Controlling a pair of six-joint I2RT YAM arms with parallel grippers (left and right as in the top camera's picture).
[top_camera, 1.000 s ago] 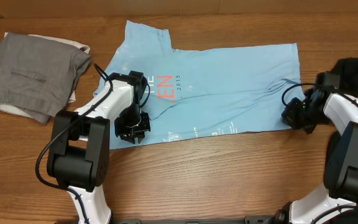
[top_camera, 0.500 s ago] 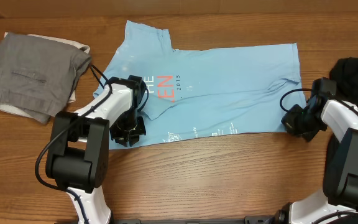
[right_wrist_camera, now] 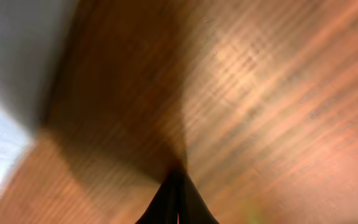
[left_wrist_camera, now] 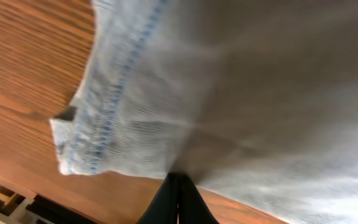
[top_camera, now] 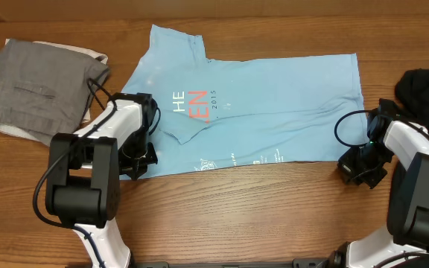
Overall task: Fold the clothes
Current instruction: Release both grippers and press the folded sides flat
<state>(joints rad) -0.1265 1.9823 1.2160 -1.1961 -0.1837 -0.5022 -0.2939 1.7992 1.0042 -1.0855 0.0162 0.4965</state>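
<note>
Seen from overhead, a light blue T-shirt (top_camera: 274, 112) lies spread flat across the middle of a wooden desk (top_camera: 259, 216), sleeve pointing to the far edge, btm hem to the R. Partial lettering (top_camera: 191, 104) reads "HE" in white and "EN" in orange, w/ small white print near the shirt's near edge. L hand (top_camera: 135, 160) sits at the shirt's near-L corner. In the L wrist view its fingers are pressed together, tips right at the plain edge, cloth creasing toward them, so it looks to be pinching the T-shirt. R hand (top_camera: 362, 170) rests over bare wood just off the near-R corner, fingers pressed together, holding nothing. A folded grey garment (top_camera: 39, 89) lies far L. A dark cloth (top_camera: 427, 85) lies at the R edge.
</note>
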